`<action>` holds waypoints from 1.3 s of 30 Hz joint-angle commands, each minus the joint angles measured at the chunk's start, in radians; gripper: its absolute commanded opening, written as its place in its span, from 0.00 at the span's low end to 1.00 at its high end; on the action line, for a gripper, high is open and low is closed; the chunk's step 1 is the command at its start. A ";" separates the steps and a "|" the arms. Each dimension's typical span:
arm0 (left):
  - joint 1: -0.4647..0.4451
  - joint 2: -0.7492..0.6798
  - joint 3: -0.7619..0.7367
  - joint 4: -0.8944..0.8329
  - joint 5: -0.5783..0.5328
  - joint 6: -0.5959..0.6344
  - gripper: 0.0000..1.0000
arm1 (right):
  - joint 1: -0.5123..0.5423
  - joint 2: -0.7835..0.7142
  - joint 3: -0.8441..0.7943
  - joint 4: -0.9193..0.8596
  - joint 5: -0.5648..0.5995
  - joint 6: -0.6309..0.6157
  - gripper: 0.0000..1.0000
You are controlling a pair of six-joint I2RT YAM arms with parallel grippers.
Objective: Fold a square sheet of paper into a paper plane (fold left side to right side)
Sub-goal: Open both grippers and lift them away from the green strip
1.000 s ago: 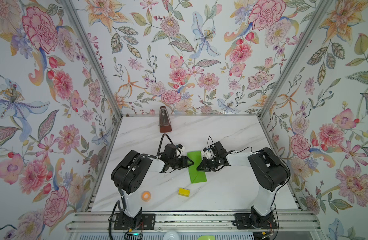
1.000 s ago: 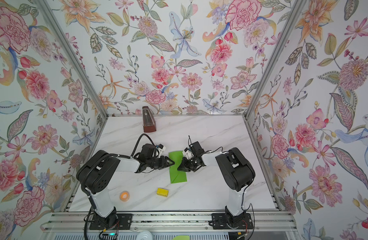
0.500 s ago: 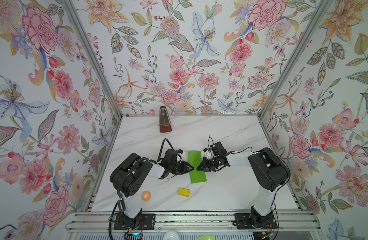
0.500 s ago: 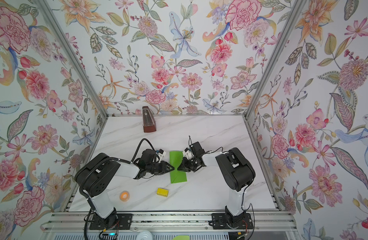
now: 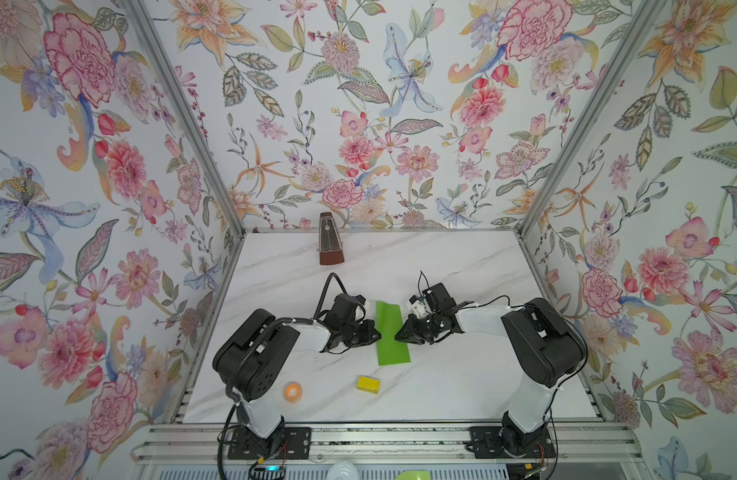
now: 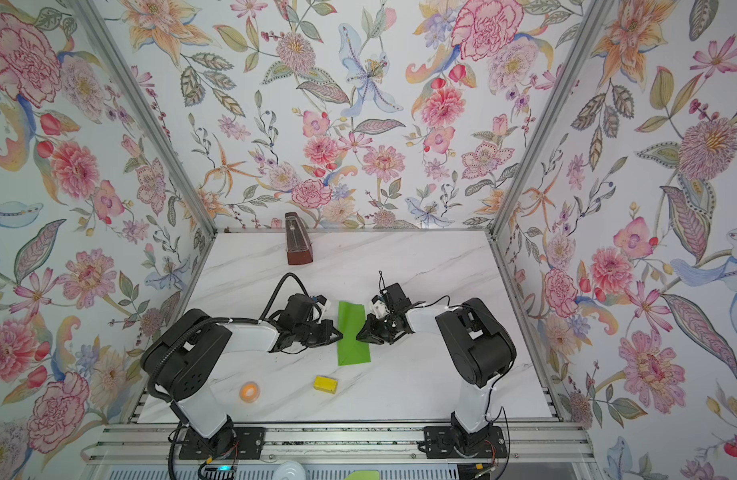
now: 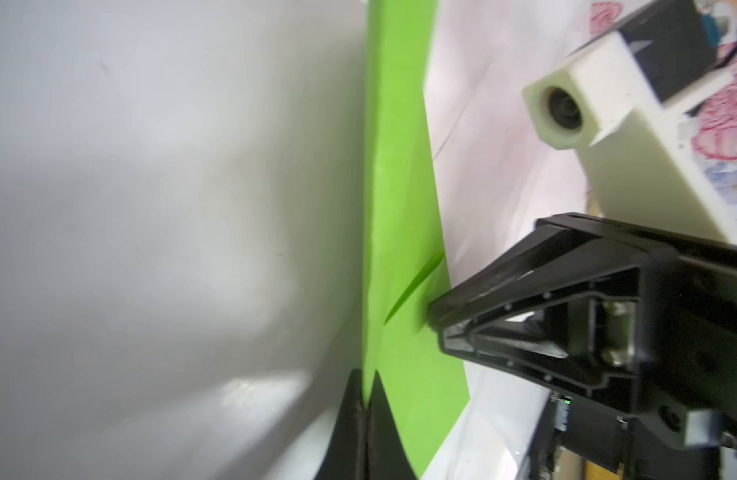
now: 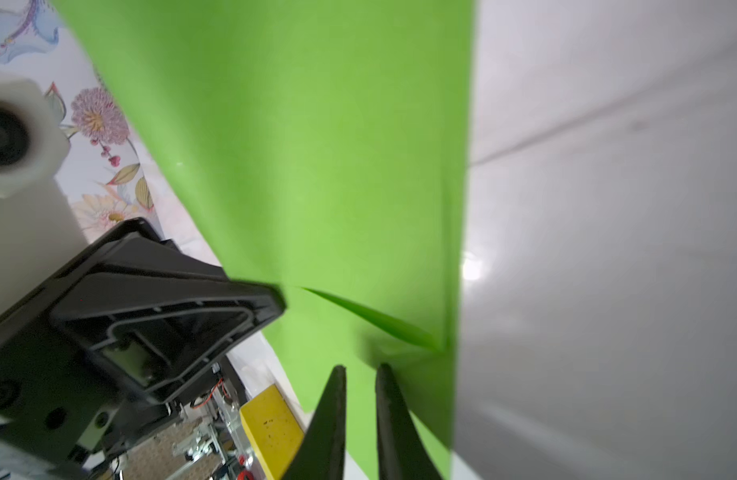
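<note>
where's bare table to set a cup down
free: back right of the table, beside the metronome; front middle, between the yellow block and the right arm. crowded: around the green paper mid-table, and front left by the small orange object.

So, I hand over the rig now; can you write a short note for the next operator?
The left gripper is shut, pinching the square sheet of paper at its left creased edge.
The right gripper is slightly open, tips at the right edge, gripping nothing.
The sheet lies on the table, folded into a narrow strip.
Done: left-to-right fold.
Left: the remaining plane folds.
</note>
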 commanded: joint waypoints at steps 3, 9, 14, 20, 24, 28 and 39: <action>-0.006 -0.146 0.200 -0.478 -0.280 0.213 0.01 | -0.041 -0.113 0.002 -0.124 0.076 -0.015 0.24; -0.088 -0.181 0.473 -0.917 -0.720 0.289 0.02 | -0.115 -0.186 0.005 -0.193 0.098 -0.066 0.25; -0.205 -0.035 0.685 -1.190 -0.988 0.210 0.03 | -0.180 -0.222 -0.022 -0.206 0.089 -0.096 0.25; -0.363 0.171 0.856 -1.210 -0.969 0.142 0.08 | -0.254 -0.297 -0.067 -0.223 0.083 -0.111 0.25; -0.407 0.221 0.839 -0.964 -0.707 0.152 0.15 | -0.283 -0.345 -0.077 -0.253 0.107 -0.117 0.25; -0.393 0.143 0.723 -0.726 -0.556 0.141 0.37 | -0.281 -0.386 -0.088 -0.281 0.136 -0.096 0.26; -0.200 -0.081 0.462 -0.502 -0.394 0.203 0.55 | -0.168 -0.440 -0.112 -0.264 0.227 0.068 0.31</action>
